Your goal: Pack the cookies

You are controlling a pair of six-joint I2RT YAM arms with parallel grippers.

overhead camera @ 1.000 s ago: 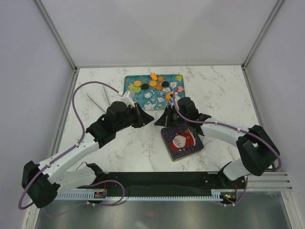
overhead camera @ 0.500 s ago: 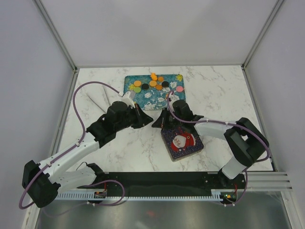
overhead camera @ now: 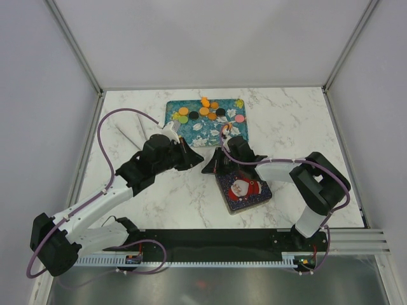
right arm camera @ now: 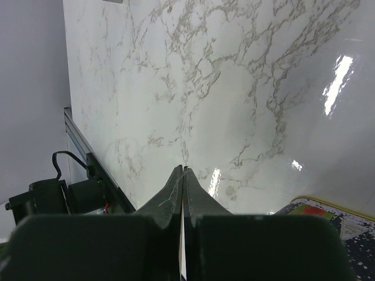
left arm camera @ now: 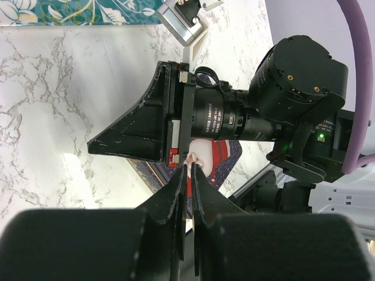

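**Cookies and both arms, seen from above and from each wrist.** The cookies, small flat discs that are mostly orange with some black, green and pink, lie scattered over the far half of a teal flower-patterned tray. The tray sits at the far middle of the marbled worktop. No cookie is in either gripper.

Nearer the arm bases, apart from the tray, lies a square dark-blue tin with a Santa picture on top.

The 2 arms reach inward and meet in the strip between tray and tin, their tips almost facing each other.
- **Left gripper**: its fingers are pressed together, nothing is seen between them, and it points at the body of the right gripper.
- **Right gripper**: it is likewise fully closed and empty. It sits low over bare worktop beside the tin's far left corner, and a corner of the tin shows at the lower right of its own view.

Purple cables loop from both forearms.
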